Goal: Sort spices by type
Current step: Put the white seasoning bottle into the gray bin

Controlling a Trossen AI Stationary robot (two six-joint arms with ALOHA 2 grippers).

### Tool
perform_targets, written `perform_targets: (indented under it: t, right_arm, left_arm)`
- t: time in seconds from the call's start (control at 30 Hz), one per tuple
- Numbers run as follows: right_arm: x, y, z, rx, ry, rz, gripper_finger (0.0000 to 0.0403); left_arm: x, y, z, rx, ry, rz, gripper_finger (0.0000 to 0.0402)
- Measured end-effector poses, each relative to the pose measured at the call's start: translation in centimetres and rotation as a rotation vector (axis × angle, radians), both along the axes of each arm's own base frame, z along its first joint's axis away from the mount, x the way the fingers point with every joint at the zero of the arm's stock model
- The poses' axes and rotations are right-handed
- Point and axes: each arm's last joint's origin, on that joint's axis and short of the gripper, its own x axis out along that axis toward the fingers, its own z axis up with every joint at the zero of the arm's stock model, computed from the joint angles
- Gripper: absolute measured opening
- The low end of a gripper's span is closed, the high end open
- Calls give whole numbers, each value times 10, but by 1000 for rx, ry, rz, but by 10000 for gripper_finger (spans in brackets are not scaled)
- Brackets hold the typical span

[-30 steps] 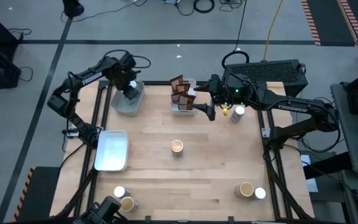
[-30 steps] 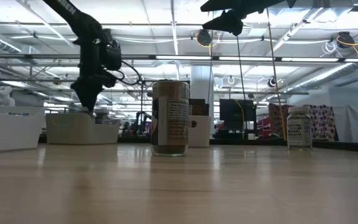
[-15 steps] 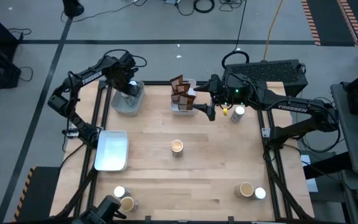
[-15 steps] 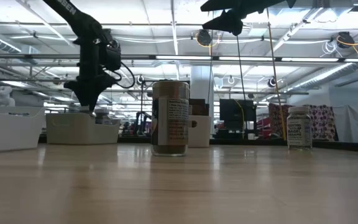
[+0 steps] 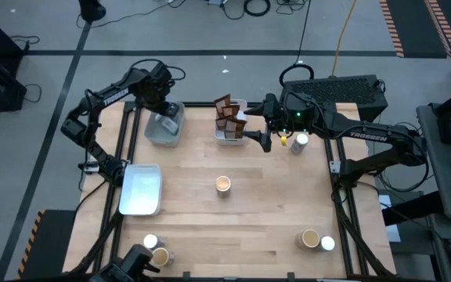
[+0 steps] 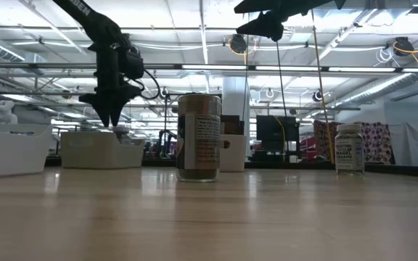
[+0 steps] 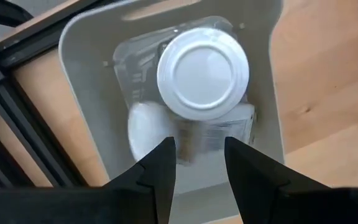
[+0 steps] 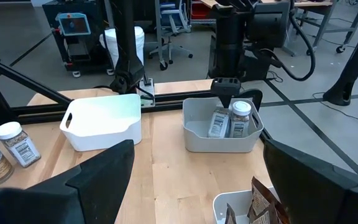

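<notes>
My table (image 5: pixel 265 211) is pale wood with a smooth, faintly glossy finish that mirrors the jars in the low view. The grey bin (image 8: pixel 199 134) under my left gripper (image 7: pixel 196 162) and the white bin (image 8: pixel 101 124) look like smooth matt plastic. The white-topped jars (image 7: pixel 202 73) have clear glossy walls, paper labels and smooth plastic lids. My fingers (image 7: pixel 157 180) are matt black. The brown packets (image 5: pixel 227 114) look like shiny, creased plastic or foil.

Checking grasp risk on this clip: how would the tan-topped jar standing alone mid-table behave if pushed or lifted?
The tan-topped jar stands tall on a narrow base, so a high push would probably tip it. Being round, it would likely roll once down. Its smooth wall may slip in a claw.
</notes>
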Motion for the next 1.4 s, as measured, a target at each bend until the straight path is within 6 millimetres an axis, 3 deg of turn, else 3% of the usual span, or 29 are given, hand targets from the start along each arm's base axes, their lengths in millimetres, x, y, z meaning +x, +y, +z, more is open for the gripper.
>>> perform_targets:
  t: [0.3,0.5,0.73,0.93,1.13,1.4]
  right_arm:
    - [0,0,0,-6,1,1,341]
    - [0,0,0,-6,2,2,341]
    - [0,0,0,-10,5,3,341]
    - [-1,0,-2,-7,27,3,341]
    - [-2,1,-6,5,69,4,341]
    - [-2,1,-8,1,81,5,341]
  left_arm:
    - [1,0,1,7,-12,-38,140]
    - [4,-8,1,-28,-33,-354,140]
    - [21,-22,1,13,-20,-748,140]
    - [35,-33,1,110,167,-1099,141]
    - [30,-29,2,155,538,-1208,141]
    - [25,-28,-6,114,527,-1276,141]
